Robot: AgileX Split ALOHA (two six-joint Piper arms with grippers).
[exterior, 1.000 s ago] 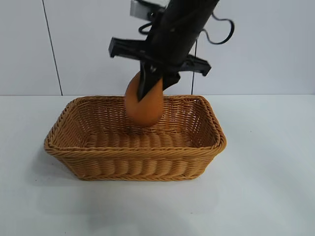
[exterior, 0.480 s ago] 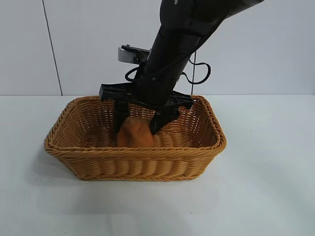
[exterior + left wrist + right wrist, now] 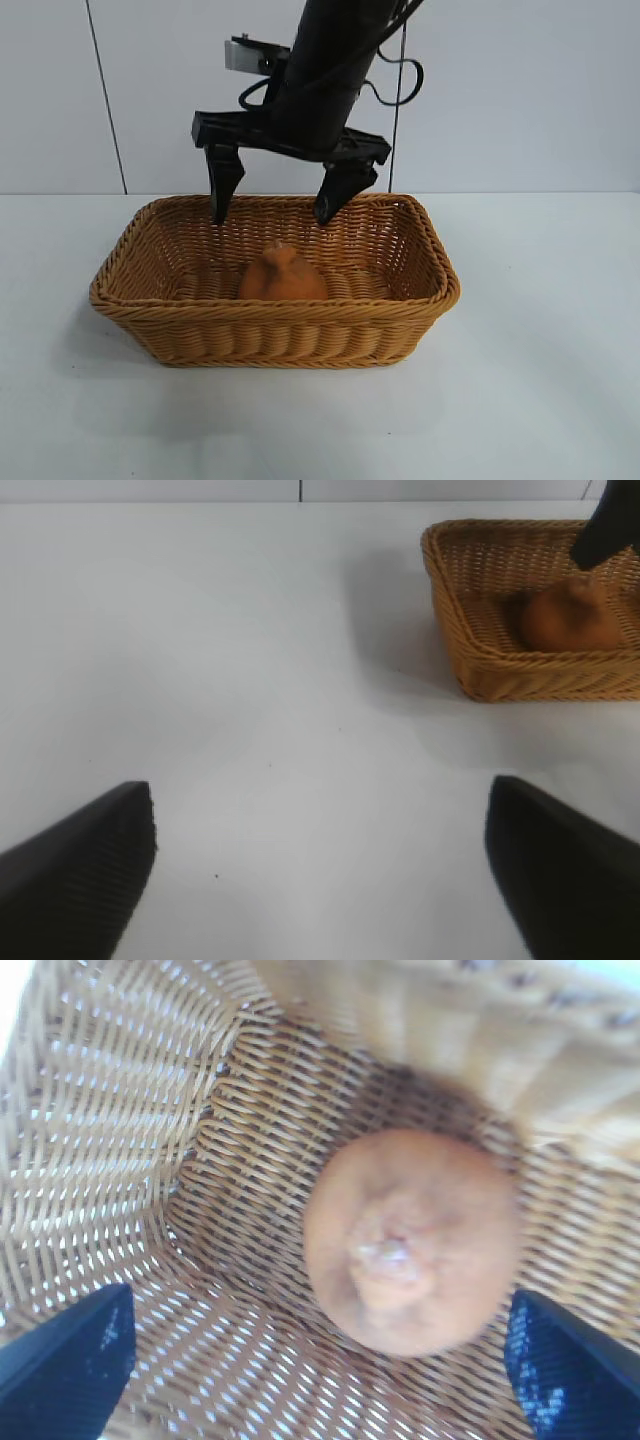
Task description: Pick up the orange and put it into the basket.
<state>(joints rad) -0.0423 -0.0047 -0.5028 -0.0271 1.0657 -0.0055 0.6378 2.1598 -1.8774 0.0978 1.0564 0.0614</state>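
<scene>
Now that the right tool [image 3: 272,212] has let go and lifted clear, spread wide above the basket [image 3: 300,335], the orange [image 3: 282,276] rests on its floor: placement looks done. Left tool [image 3: 320,865] idles open beside the basket.

A plain white worktop [image 3: 540,380] fills the lower half of the exterior view, its far edge meeting a pale grey-white panelled wall [image 3: 170,90]. Two thin dark vertical seams divide the wall panels. Even, diffuse light casts soft shadows on the worktop, whose surface carries a few tiny dark specks.
</scene>
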